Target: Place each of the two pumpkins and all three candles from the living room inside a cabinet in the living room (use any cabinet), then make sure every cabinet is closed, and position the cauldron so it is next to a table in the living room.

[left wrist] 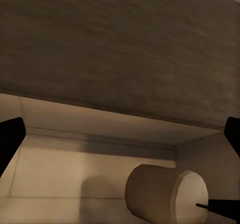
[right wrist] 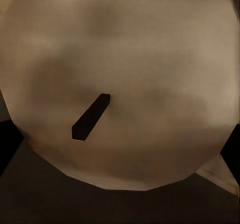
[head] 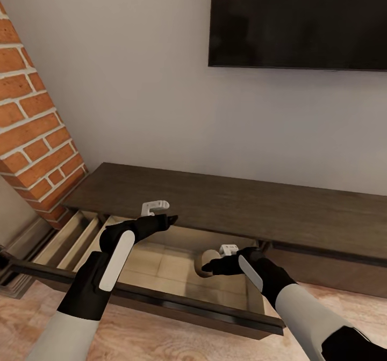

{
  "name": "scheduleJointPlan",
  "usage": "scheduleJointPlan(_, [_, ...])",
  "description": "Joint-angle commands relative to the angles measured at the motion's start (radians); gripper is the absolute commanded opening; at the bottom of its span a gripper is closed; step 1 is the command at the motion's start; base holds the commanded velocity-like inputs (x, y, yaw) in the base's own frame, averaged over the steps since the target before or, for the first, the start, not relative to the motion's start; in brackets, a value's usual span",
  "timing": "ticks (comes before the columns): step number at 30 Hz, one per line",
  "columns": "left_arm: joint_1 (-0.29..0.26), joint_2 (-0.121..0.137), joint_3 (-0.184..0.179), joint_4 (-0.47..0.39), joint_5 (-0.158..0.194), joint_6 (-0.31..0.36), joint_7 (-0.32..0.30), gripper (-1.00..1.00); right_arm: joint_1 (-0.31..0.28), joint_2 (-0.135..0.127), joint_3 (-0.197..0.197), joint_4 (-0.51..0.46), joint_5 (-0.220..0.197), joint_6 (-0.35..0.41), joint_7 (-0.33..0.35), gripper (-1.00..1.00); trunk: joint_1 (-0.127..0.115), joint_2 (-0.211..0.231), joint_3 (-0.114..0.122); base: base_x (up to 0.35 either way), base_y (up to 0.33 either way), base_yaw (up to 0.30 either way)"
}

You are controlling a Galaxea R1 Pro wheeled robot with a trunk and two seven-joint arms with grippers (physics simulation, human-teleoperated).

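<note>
The long dark-brown cabinet [head: 226,202] stands against the wall with a wide drawer [head: 188,303] pulled out, its inside pale beige. A tan candle [head: 206,257] lies on its side on the drawer floor near the right end. In the left wrist view the candle [left wrist: 160,194] rests there with a shadow beside it. My right gripper [head: 208,267] is open, its fingertips just in front of the candle's wick face [right wrist: 120,74], the candle loose. My left gripper [head: 167,217] hovers open and empty over the drawer's back edge, higher than the cabinet top [left wrist: 120,49].
The open drawer [head: 70,237] has dividers at its left end, by a brick column [head: 32,135]. A dark TV [head: 298,20] hangs on the wall above the cabinet. Wooden floor [head: 161,339] runs in front of the drawer's front panel.
</note>
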Motion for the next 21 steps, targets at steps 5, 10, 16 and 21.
scheduleJointPlan(5, [-0.001,0.000,0.000,-0.002,0.011,0.003,0.009,1.00,-0.001,0.035,0.001,-0.002,0.036,0.009,-0.149,-1.00,0.000,0.000,-0.001,0.000,0.000,0.000])
scheduleJointPlan(10, [-0.001,0.000,0.000,-0.008,0.011,0.003,0.008,1.00,-0.001,0.043,0.001,-0.002,0.039,0.010,-0.169,-1.00,0.000,0.000,-0.001,0.000,0.000,0.000])
scheduleJointPlan(16, [-0.001,0.000,0.000,-0.010,0.011,0.003,0.007,1.00,-0.001,0.048,0.002,-0.002,0.040,0.010,-0.172,-1.00,0.000,0.000,-0.001,0.000,0.000,0.000])
scheduleJointPlan(21, [-0.001,0.000,0.000,-0.010,0.011,0.004,0.006,1.00,-0.001,0.049,0.001,-0.002,0.040,0.013,-0.174,-1.00,0.011,-0.021,-0.010,0.000,0.000,0.000])
